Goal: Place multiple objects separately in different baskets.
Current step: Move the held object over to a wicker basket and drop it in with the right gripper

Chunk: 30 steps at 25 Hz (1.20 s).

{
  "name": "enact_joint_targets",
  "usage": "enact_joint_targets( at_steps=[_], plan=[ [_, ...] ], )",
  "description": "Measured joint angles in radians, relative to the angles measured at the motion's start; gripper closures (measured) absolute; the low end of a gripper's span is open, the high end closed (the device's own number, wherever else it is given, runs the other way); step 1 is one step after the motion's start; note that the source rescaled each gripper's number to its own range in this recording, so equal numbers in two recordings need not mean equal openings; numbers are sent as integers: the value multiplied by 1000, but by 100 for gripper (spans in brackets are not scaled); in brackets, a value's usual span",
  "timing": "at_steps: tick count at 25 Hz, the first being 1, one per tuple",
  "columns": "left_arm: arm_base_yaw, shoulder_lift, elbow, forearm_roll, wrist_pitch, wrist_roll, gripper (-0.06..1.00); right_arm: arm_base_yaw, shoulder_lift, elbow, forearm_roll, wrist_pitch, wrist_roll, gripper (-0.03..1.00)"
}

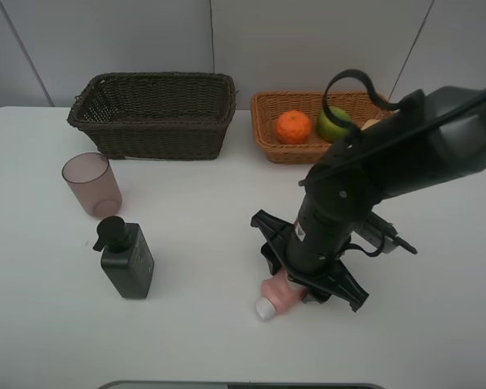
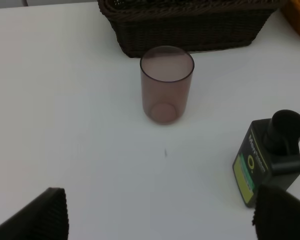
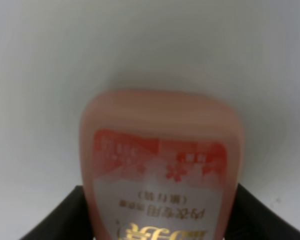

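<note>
white tabletop (image 1: 49, 324) fills the scene and carries everything else. next in bulk is the black right arm (image 1: 405, 154), which reaches in from the right of the overhead view and bends down toward the near middle of the table.

the dark brown, deep rectangular wicker basket (image 1: 150, 121) stands at the far edge, left of centre; nothing can be seen in it from here. just to its right, apart from it, is the light orange-tan, shallower woven basket (image 1: 283, 150), partly covered by the arm.

the black pump bottle with a green and yellow label (image 1: 125, 258) (image 2: 270, 155) sits on the table's left side, near the front. the translucent pinkish cup (image 1: 91, 185) (image 2: 166, 82) stands upright and open-mouthed between that bottle and the dark basket, touching neither.

the right gripper (image 1: 296, 290) is down at the table, its fingers pressed together on the pink white-capped tube (image 1: 273, 297) (image 3: 160, 165). the tube lies under the gripper with its cap toward the near edge, and the wrist view shows the printed pink body between two dark fingers.

the left gripper (image 2: 165, 217) is spread wide, with only its two dark fingertips in the wrist view. it holds nothing, and the cup and bottle are beyond it.

the round orange (image 1: 293, 127) lies in the tan basket, and the green round fruit (image 1: 334, 123) lies just beside it, on its right. a pale rounded bit (image 1: 370, 124) past the green fruit is mostly hidden by the arm.
</note>
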<state>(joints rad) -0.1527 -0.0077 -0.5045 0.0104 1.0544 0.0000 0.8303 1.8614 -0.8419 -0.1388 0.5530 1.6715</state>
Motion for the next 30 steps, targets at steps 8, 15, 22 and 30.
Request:
enact_joint_targets(
  at_steps=[8, 15, 22, 30],
  plan=[
    [0, 0, 0, 0, 0, 0, -1, 0, -82, 1, 11, 3, -87, 96],
    [0, 0, 0, 0, 0, 0, -1, -51, -161, -109, 63, 178, -526, 96],
    [0, 0, 0, 0, 0, 0, -1, -114, -165, -300, 139, 451, -1183, 96],
    [0, 0, 0, 0, 0, 0, -1, -114, -108, -517, 139, 517, -1450, 96]
  ],
)
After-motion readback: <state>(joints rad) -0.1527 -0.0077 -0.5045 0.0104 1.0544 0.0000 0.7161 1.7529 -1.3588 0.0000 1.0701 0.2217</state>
